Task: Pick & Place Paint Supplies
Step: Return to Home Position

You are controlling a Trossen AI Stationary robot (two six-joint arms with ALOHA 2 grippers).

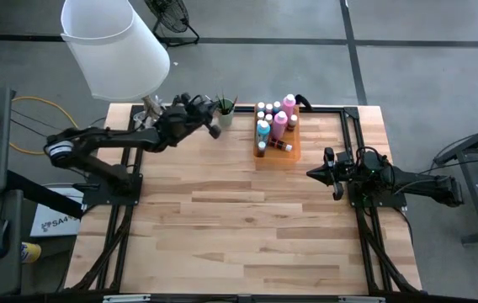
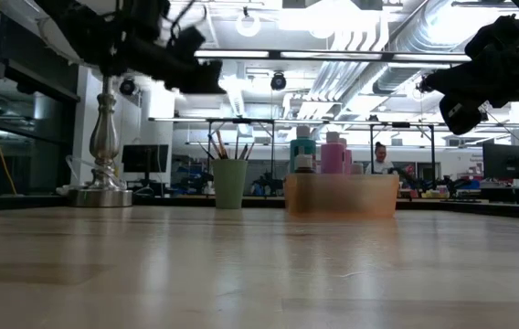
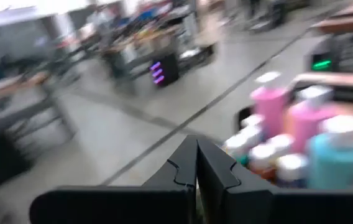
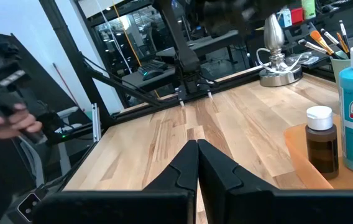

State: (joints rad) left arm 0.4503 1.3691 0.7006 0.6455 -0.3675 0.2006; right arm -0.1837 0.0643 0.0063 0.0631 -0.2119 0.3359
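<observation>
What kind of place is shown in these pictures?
Probably a robotics laboratory or workshop: a left arm and a right arm mounted at a wooden table, exposed ceiling ducts, and monitors behind.

The near and middle tabletop (image 1: pixel 247 236) lies bare, open to passage from either side. Obstacles crowd the far edge. The lamp's silver base (image 2: pixel 104 137) stands at the far left under its white lampshade (image 1: pixel 113 46). Next comes the green cup (image 2: pixel 230 183) of paintbrushes (image 2: pixel 218 146), then the orange tray (image 2: pixel 342 195) packed with paint bottles (image 1: pixel 279 123). A narrow gap separates cup and tray. The left tool (image 3: pixel 196 142), fingers pressed together, hangs high just left of the cup. The right tool (image 4: pixel 196 143), likewise closed, hangs off the tray's near right corner, clear of it.
</observation>
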